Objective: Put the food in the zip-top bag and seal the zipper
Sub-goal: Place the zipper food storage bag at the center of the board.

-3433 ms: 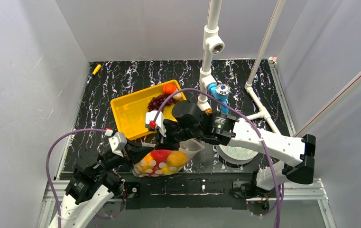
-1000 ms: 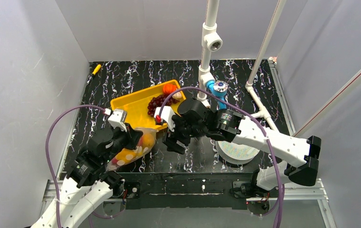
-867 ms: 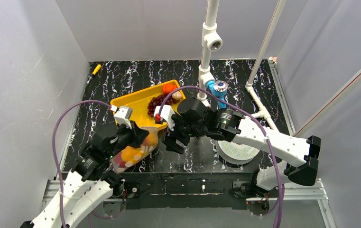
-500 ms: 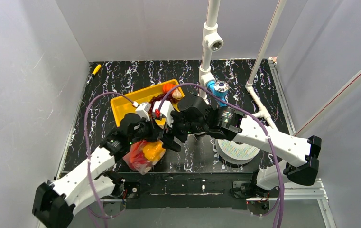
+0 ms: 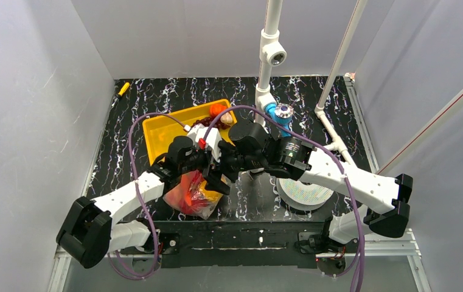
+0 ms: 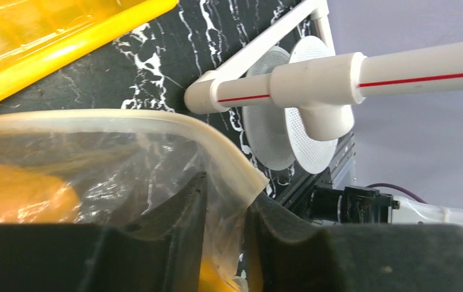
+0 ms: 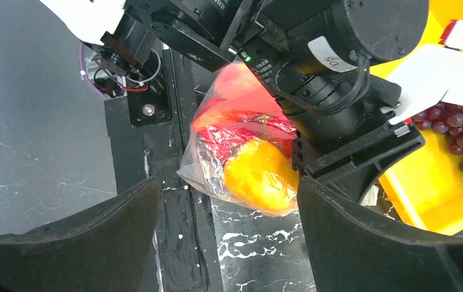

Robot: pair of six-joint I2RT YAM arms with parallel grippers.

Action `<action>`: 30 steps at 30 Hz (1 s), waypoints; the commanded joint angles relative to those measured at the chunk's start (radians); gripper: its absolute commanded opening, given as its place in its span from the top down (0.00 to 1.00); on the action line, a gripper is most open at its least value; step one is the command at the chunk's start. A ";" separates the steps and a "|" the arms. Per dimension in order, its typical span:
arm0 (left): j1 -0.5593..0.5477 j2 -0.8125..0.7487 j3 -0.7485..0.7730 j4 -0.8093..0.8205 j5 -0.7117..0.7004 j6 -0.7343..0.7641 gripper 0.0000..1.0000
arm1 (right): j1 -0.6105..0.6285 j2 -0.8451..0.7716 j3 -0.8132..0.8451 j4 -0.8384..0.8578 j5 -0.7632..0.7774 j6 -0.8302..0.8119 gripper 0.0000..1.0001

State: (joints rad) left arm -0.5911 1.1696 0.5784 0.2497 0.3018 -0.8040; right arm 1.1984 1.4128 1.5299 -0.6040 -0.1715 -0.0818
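The zip-top bag (image 5: 192,196) hangs from my left gripper (image 5: 187,164) over the near middle of the table, bulging with red and yellow food (image 7: 258,176). In the left wrist view the zipper (image 6: 156,118) curves across as a pale strip. Its end and the film run down between the jaws of the left gripper (image 6: 227,194), which stand only a sliver apart on it. My right gripper (image 7: 227,185) stands open above the bag, not touching it. Purple grapes (image 7: 454,118) and an orange fruit (image 5: 218,110) lie in the yellow tray (image 5: 162,131).
A round white spool disc (image 5: 302,194) lies to the right of the grippers. A white pipe frame (image 5: 265,79) rises behind the tray, with a blue fitting (image 5: 277,112) at its foot. A small yellow tool (image 5: 123,89) lies at the far left corner.
My left arm has turned and come down with the bag, which now hangs upright. The right gripper has opened wide and hardly moved.
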 commanded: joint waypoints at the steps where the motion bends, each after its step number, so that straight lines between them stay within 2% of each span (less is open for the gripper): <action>1: 0.005 -0.020 0.056 -0.013 0.038 0.022 0.66 | -0.004 -0.047 0.036 0.051 -0.020 0.009 0.11; 3: 0.005 -0.064 0.059 -0.042 0.042 0.032 0.53 | -0.005 -0.049 0.037 0.048 -0.022 0.009 0.11; 6: 0.006 -0.148 0.062 -0.114 0.022 0.059 0.43 | -0.004 -0.056 0.042 0.039 -0.026 0.009 0.10; 9: 0.005 -0.249 0.078 -0.229 -0.009 0.106 0.21 | -0.004 -0.065 0.041 0.040 -0.018 0.013 0.08; 10: 0.006 -0.278 0.084 -0.274 -0.019 0.121 0.17 | -0.004 -0.067 0.041 0.038 -0.013 0.014 0.08; 18: 0.009 -0.549 0.182 -0.602 -0.146 0.223 0.13 | -0.004 -0.071 0.072 0.024 0.017 0.032 0.06; 22: 0.008 -0.670 0.256 -0.747 -0.229 0.259 0.12 | -0.005 -0.084 0.093 0.019 0.022 0.031 0.03; 30: 0.008 -0.868 0.435 -0.943 -0.374 0.321 0.10 | -0.004 -0.106 0.178 -0.014 0.078 0.023 0.02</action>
State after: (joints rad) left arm -0.5866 0.3631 0.9284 -0.5539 0.0347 -0.5394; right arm 1.1992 1.3736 1.6194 -0.6302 -0.1438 -0.0738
